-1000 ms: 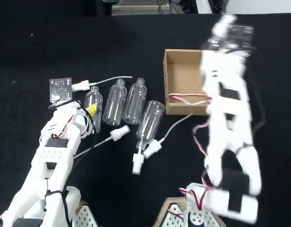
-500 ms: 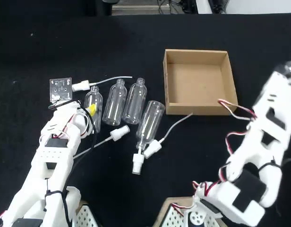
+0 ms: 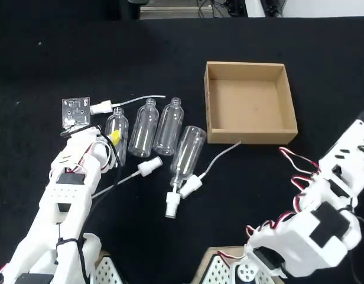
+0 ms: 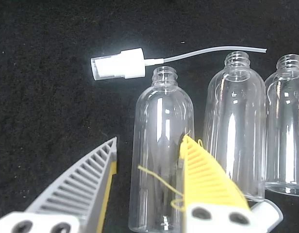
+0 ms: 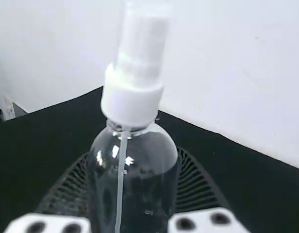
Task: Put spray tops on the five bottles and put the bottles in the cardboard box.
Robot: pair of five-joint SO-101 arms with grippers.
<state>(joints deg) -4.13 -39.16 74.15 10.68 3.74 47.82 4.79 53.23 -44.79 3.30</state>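
Right arm [image 3: 324, 225]: swung back from over box [image 3: 247, 137] to bench [image 3: 170, 47] near-right corner | right claw [image 5: 132, 194]: clamps capped bottle [image 5: 135, 160] | box: empty, none delivered | left claw [image 4: 149, 141]: wide, astride bare bottle [image 4: 161, 111], unmoved

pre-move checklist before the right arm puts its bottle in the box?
1. Right gripper shut on capped bottle: ok.
2. Spray top seated on its neck: ok.
3. Cardboard box empty: ok.
4. Right arm over the box: not ok, it sits off to the side.
5. Left gripper open, straddling leftmost bottle: ok.
6. Table bottles capped: not ok, necks bare.
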